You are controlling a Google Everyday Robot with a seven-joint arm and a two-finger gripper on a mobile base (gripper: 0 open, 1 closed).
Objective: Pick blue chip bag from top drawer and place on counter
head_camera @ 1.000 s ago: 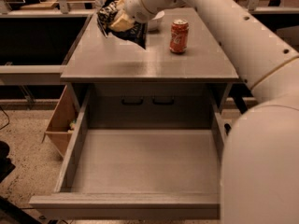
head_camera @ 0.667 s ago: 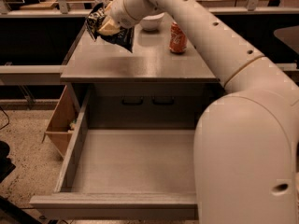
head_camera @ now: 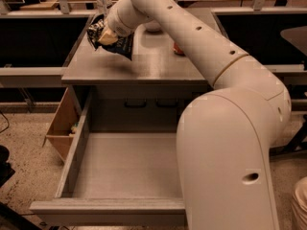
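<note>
**Gripper (head_camera: 107, 35) pinches blue chip bag (head_camera: 116, 43) over the counter (head_camera: 148, 67)**

The bag hangs just above the counter's left rear part. Best, I judge, to lower until its bottom corner meets the counter, well in from the left edge, then let go. Crumpled dark navy foil, white lettering, tilted. Below the counter, the top drawer (head_camera: 127, 169) stands open.

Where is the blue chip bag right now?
The blue chip bag is upper left in the camera view, held in the gripper just above the left rear of the counter, outside the open top drawer below.
</note>
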